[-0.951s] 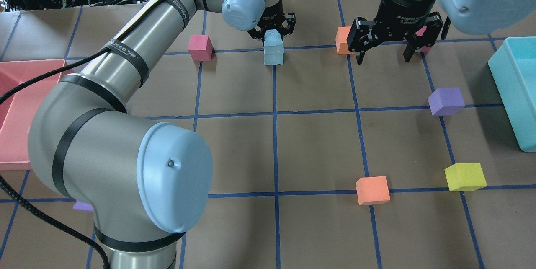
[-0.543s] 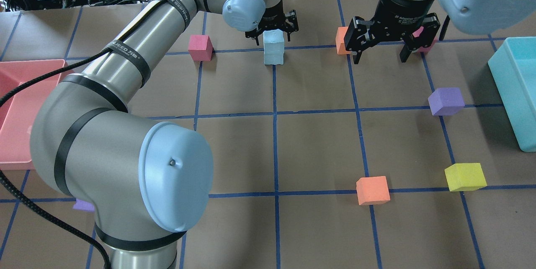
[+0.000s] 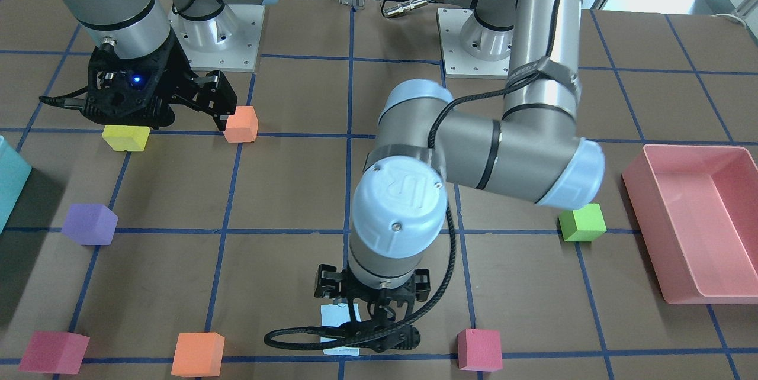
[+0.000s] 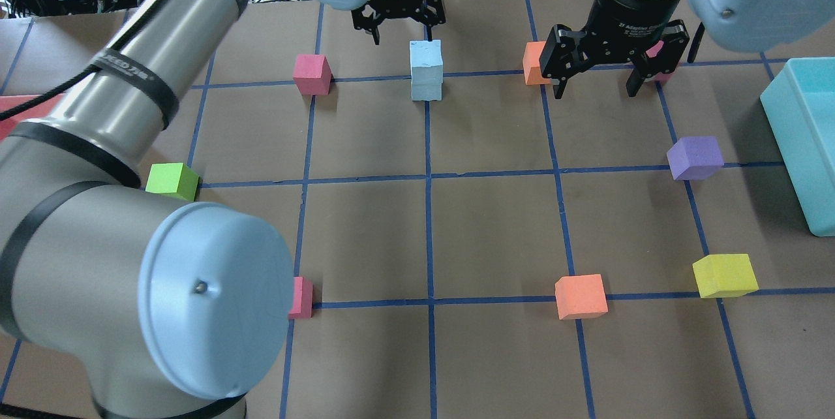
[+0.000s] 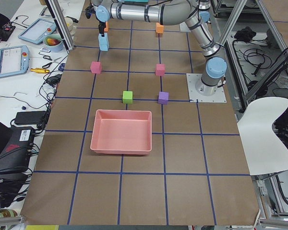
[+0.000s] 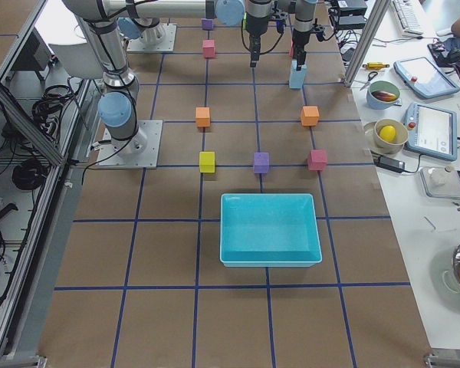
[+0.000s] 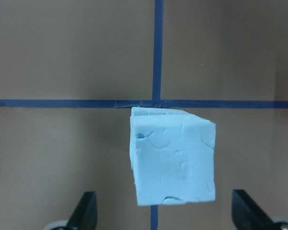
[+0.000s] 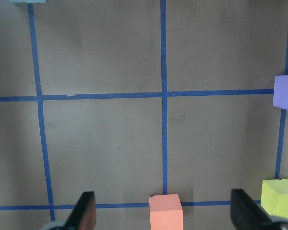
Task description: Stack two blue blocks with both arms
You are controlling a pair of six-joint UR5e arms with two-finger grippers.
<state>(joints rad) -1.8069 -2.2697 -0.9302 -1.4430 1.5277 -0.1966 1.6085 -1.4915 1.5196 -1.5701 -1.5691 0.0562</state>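
Observation:
The two blue blocks (image 4: pixel 426 70) stand stacked on a blue tape crossing at the table's far middle, the upper one slightly turned. The stack also shows in the front view (image 3: pixel 337 316), partly hidden by my left gripper. My left gripper (image 4: pixel 399 22) is open and empty, above and just beyond the stack, touching nothing. In the left wrist view the top block (image 7: pixel 175 158) lies below and between the spread fingertips (image 7: pixel 86 213). My right gripper (image 4: pixel 595 85) is open and empty, hovering to the right of the stack; its wrist view shows an orange cube below, between its fingertips (image 8: pixel 84 211).
A pink cube (image 4: pixel 312 73) sits left of the stack, an orange cube (image 4: pixel 532 61) right of it beside the right gripper. Purple (image 4: pixel 695 158), yellow (image 4: pixel 724 275), orange (image 4: pixel 580 296) and green (image 4: pixel 172 181) cubes lie nearer. The teal bin (image 4: pixel 805 138) is far right, a pink tray (image 3: pixel 693 226) far left.
My left gripper has opened, let go of the upper blue block and lifted up and away from the stack. The block stays on the lower one. The right gripper has hardly moved.

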